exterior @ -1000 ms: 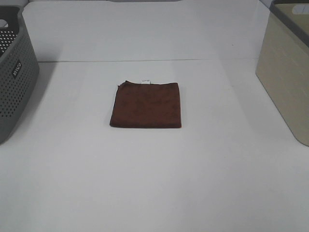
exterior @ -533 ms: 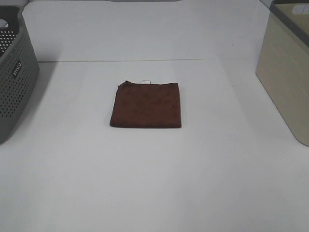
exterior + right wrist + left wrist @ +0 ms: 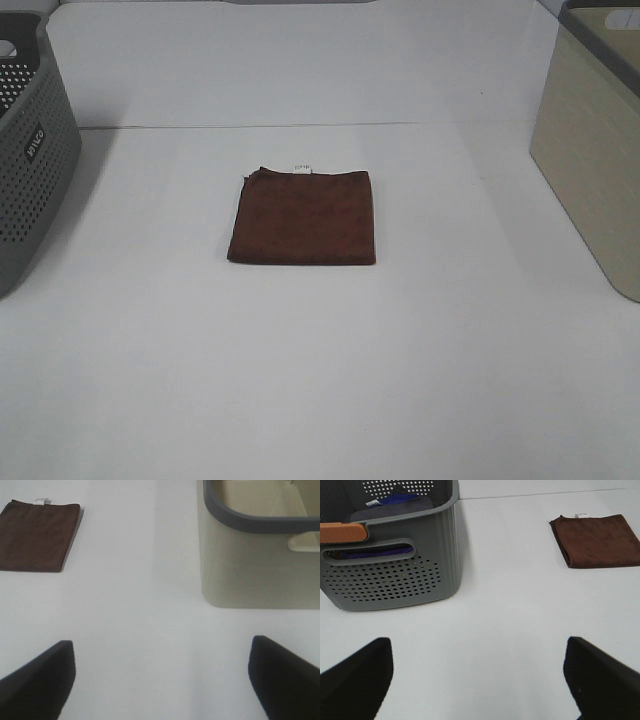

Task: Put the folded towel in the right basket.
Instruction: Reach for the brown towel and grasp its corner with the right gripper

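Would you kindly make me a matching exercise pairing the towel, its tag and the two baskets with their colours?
Things:
1. towel
2. left basket
3. right basket
4. tag

Colours:
A. beige
B. white
C. brown
D. grey

Pairs: 1-C, 2-D, 3-A, 4-B.

Table (image 3: 320,380): towel (image 3: 303,217); grey basket (image 3: 35,190) L, beige basket (image 3: 590,190) R, prob. resting.

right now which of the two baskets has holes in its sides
The grey basket on the left: its walls are perforated, while the beige basket has solid walls.
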You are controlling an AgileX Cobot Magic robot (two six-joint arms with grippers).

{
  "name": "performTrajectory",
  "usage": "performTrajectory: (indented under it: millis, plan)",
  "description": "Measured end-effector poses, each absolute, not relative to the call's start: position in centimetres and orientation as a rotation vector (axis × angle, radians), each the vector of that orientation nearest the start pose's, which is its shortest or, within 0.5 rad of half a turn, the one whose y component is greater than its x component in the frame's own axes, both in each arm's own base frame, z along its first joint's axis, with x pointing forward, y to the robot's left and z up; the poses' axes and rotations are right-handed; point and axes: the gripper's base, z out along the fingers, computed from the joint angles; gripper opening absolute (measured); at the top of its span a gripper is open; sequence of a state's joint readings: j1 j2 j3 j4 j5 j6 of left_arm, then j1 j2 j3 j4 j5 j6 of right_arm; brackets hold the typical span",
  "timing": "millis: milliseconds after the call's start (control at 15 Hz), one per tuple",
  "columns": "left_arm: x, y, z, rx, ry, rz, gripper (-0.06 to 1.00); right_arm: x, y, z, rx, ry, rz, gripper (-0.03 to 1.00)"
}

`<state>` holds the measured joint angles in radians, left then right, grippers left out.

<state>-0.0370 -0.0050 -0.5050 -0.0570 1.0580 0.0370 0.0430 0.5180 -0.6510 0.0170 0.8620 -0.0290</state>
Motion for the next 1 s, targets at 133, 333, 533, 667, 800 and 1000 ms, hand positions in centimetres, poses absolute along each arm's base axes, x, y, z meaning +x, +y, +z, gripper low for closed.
performTrajectory:
  millis: [133, 333, 533, 667, 800, 1000]
  plan:
    - [-0.6, -0.4, 27.9, 0.078, 2.029, -0.068, 0.88, 12.0, 0.6, 33.2, -0.095, 2.268, 0.021, 0.87]
    - [-0.6, -0.4, 27.9, 0.078, 2.029, -0.068, 0.88, 16.5, 1.2, 34.4, -0.119, 2.335, 0.065, 0.87]
    - [-0.6, -0.4, 27.9, 0.078, 2.029, -0.068, 0.88, 21.7, 2.3, 35.4, -0.127, 2.375, 0.191, 0.86]
    - [-0.6, -0.4, 27.9, 0.078, 2.029, -0.068, 0.88, 24.8, 2.8, 35.4, -0.136, 2.396, 0.259, 0.86]
    - [-0.6, -0.4, 27.9, 0.078, 2.029, -0.068, 0.88, 27.5, 3.7, 35.0, -0.172, 2.414, 0.321, 0.86]
    - [-0.6, -0.4, 27.9, 0.078, 2.029, -0.068, 0.88, 30.8, 9.1, 33.0, -0.432, 2.453, 0.398, 0.86]
